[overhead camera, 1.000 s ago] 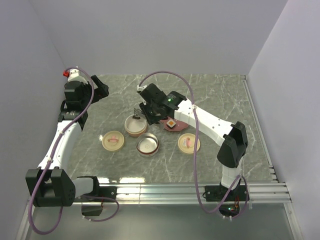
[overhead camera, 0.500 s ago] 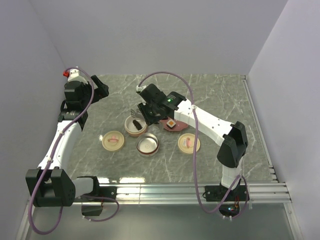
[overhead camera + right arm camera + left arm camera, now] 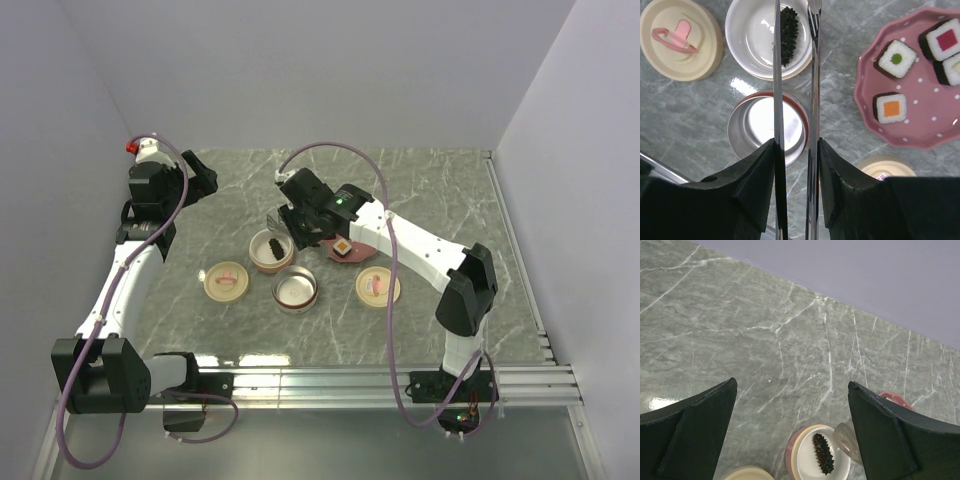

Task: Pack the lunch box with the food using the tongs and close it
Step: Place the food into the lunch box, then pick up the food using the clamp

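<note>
Tongs [image 3: 813,100] clamped in our right gripper [image 3: 796,145] over the bowl [image 3: 752,35] holding one dark piece [image 3: 787,35], left gripper [image 3: 791,384] agape, we judged the plate [image 3: 920,125] next.

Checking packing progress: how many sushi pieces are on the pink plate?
4, per the right wrist view: green-centred piece at the left of the pink plate, orange-centred piece below it, red-centred piece upper right, pale-centred piece cut at the frame edge. More may hide beyond it.

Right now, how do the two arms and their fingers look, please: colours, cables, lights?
Both arms have white links and black joints: the left arm, the right arm. A lilac cable loops along each. The fingers are black, broad and wedge-shaped. A small green light glows on the right arm; a red part sits on the left arm.
</note>
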Tool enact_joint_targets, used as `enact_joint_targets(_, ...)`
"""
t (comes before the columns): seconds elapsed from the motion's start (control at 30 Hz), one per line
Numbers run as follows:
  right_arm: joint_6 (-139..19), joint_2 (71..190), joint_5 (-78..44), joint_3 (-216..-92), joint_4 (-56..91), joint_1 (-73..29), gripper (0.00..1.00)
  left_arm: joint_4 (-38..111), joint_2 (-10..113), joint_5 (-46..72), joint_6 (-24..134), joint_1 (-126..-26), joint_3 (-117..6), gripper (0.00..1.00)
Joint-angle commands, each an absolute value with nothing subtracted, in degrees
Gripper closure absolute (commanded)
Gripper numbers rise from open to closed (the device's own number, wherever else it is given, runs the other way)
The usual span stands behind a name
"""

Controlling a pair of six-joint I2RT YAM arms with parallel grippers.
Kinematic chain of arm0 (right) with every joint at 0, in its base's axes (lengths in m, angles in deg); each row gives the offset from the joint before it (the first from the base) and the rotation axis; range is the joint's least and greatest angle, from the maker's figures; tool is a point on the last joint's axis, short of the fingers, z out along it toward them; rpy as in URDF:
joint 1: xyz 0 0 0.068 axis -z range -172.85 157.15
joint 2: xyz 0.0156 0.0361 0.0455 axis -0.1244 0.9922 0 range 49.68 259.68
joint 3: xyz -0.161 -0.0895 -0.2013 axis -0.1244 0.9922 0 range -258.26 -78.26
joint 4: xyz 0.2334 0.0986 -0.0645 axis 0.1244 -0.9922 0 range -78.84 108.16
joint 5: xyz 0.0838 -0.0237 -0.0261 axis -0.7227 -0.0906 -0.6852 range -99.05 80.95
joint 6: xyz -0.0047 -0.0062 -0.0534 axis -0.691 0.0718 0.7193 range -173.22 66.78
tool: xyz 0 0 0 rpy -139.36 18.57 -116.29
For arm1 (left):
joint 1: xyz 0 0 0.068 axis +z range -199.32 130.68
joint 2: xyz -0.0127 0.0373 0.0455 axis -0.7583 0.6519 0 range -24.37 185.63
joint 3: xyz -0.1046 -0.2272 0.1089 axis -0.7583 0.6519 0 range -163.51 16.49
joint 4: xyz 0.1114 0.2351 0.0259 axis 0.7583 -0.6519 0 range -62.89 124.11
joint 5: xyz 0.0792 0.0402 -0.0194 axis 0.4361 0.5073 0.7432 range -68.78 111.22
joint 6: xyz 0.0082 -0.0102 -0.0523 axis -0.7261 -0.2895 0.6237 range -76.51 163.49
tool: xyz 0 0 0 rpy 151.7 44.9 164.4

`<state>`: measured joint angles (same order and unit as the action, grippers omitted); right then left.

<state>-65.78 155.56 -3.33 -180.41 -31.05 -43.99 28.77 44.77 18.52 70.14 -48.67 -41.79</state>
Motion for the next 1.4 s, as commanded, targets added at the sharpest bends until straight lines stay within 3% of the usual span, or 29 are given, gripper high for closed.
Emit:
enact_joint_targets(0.0, -65.97, 151.63, 0.00, -183.20, -30.61, -44.18, 0.55, 30.69, 43.48, 18.32, 70.38, -48.88, -41.60, 0.01)
enact_joint_targets(0.33, -65.97, 147.42, 3.43, -180.75, -32.20, -42.25, 0.55, 30.77, 43.66, 18.05, 70.56, -48.88, -41.69, 0.00)
enact_joint_targets(0.93, -68.08, 132.83, 8.53, -157.46, -31.94, -36.80, 0.53, 31.74, 44.54, 15.77, 72.23, -48.88, -41.08, 0.01)
enact_joint_targets(1.37, -69.48, 131.77, 7.30, -151.74, -29.74, -36.80, 0.52, 32.00, 44.27, 15.15, 72.84, -48.88, -40.29, 0.01)
